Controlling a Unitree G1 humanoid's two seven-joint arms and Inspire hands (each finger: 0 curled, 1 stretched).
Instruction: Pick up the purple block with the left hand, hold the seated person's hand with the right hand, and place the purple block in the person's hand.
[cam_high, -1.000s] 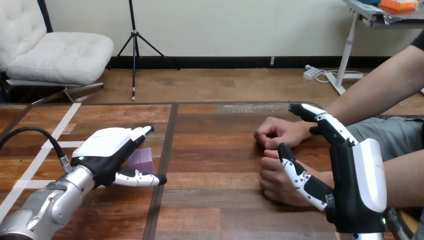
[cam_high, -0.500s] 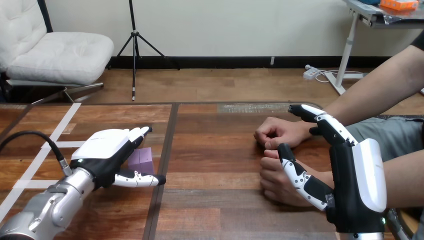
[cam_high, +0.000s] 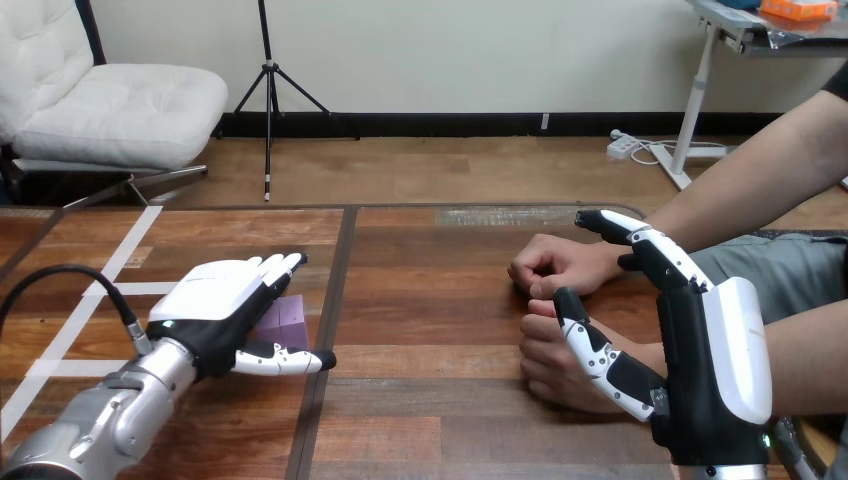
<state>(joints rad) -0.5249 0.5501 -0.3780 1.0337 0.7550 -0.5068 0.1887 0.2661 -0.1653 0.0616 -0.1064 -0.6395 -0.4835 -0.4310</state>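
The big wooden table (cam_high: 430, 300) has lots of bare room in the middle, between the two robot hands. The right hand (cam_high: 695, 350) stands by the near right edge, fingers half bent and thumb stuck out, holding nothing, with its thumb in front of the person's near hand (cam_high: 545, 368). The left hand (cam_high: 215, 300) is at the left, spread wide open over the small purple block (cam_high: 285, 318), which sits on the table, not grabbed.

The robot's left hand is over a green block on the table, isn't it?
No. The block is purple, not green; the head view shows it. It does lie on the table, with the left hand over it.
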